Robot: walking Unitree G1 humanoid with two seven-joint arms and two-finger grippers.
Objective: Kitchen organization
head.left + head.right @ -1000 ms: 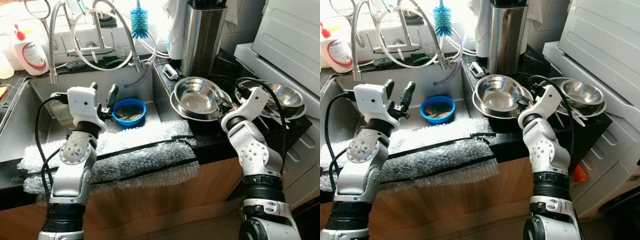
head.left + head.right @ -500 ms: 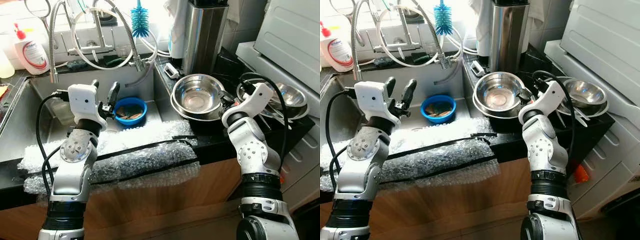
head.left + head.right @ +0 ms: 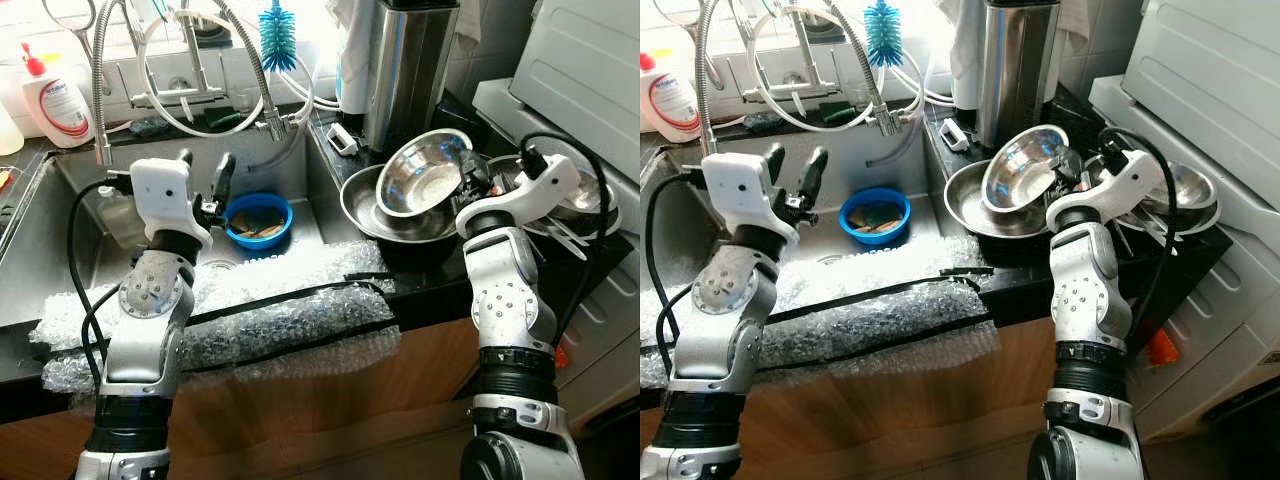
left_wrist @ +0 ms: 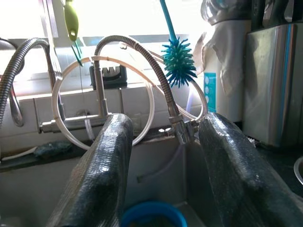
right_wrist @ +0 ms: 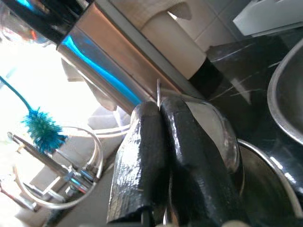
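**Ana:** Right wrist view first: the right gripper's fingers (image 5: 156, 156) are pressed together with a thin metal rim pinched between them. That rim belongs to the small steel bowl (image 3: 422, 172).

**Ben:** The head views agree. The right gripper (image 3: 472, 183) has that bowl tilted up on edge, lifted partly out of the larger steel bowl (image 3: 372, 208) beneath it on the black tabletop (image 3: 440, 265). Whether the two bowls touch at the lower edge is hard to tell.

**Ana:** And the left gripper (image 3: 204, 172)?

**Ben:** Its fingers (image 4: 102, 161) stand wide apart and hold nothing. It hovers over the sink (image 3: 70, 250), near the blue bowl (image 3: 258, 219) lying in the basin.

**Ana:** So how far along would he judge it?

**Ben:** Early, probably. One bowl is picked up but not yet put anywhere. Another steel bowl (image 3: 1188, 192) sits on a plate to the right with utensils beside it, and the blue bowl waits in the sink. Most of the tidying looks undone.
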